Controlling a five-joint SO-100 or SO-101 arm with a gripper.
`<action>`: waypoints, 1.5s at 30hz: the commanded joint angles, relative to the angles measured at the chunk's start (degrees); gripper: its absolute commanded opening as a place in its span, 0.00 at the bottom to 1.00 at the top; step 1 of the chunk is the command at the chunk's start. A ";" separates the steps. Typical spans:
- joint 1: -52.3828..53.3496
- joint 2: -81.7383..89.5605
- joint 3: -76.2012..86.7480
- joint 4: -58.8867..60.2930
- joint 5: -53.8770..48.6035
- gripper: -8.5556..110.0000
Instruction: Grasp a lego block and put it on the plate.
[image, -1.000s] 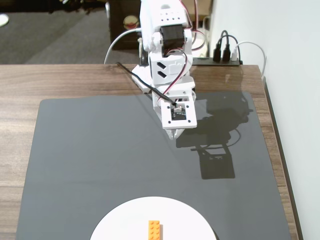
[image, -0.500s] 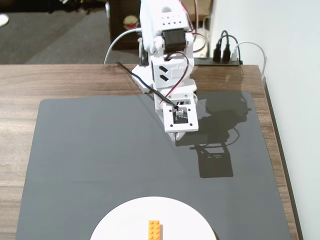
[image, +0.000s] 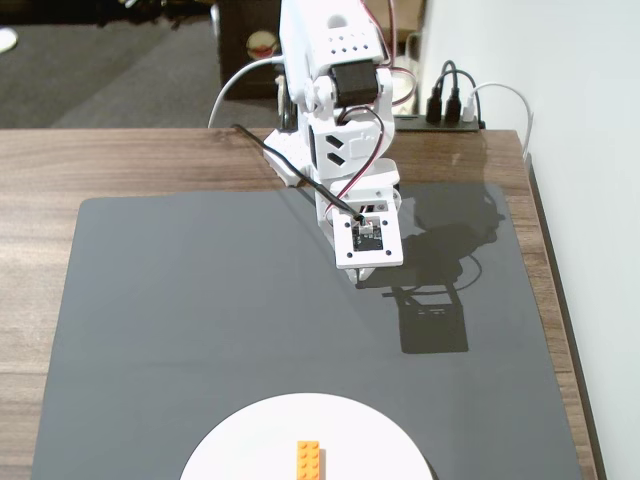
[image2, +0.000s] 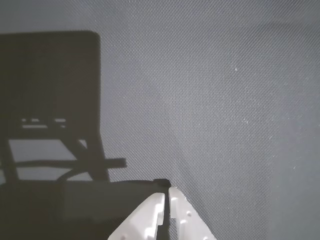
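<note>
The orange lego block (image: 309, 460) lies on the white plate (image: 230, 445) at the bottom edge of the fixed view. My gripper (image: 361, 280) hangs folded near the arm's base over the grey mat, far behind the plate. In the wrist view the two white fingers meet at their tips; the gripper (image2: 166, 193) is shut and empty, with only mat below it. The block and plate are out of the wrist view.
A dark grey mat (image: 200, 300) covers the wooden table (image: 100, 160). The arm's base and cables stand at the back; a power strip (image: 440, 120) sits by the white wall on the right. The arm's shadow (image2: 50, 100) falls on the mat.
</note>
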 joint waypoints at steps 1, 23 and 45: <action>-0.35 -0.35 -0.26 -0.53 0.53 0.08; 0.79 -5.98 -2.99 -0.97 2.55 0.08; 0.44 -10.02 -5.63 -0.26 2.64 0.08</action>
